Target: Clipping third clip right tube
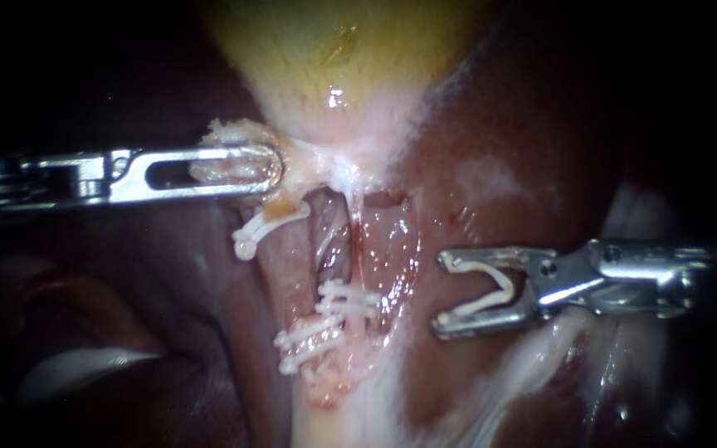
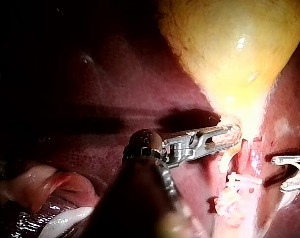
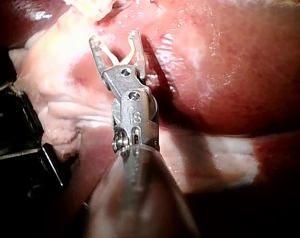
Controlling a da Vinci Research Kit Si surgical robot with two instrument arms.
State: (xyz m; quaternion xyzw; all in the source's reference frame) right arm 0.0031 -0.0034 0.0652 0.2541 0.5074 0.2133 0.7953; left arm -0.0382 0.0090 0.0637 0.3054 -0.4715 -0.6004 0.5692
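Note:
The yellow gallbladder (image 1: 334,50) narrows to a pale neck. My left instrument (image 1: 271,170) comes in level from the left, its jaws shut on pale tissue at that neck; the left wrist view shows the same grip (image 2: 233,136). Below the neck run two pink tubes. A white clip (image 1: 263,226) sits high on the left one, and four more white clips (image 1: 348,300) (image 1: 309,338) lie across the tubes lower down. My right instrument (image 1: 441,294) (image 3: 114,38) stands just right of the tubes, apart from them, its jaws wide and holding an open white clip (image 1: 499,286).
Dark red liver (image 1: 541,124) surrounds the tubes on both sides. Pale fatty tissue (image 1: 524,365) runs under my right instrument. A whitish fold (image 1: 76,365) lies at the lower left. A black block (image 3: 16,134) stands beside the right shaft in the right wrist view.

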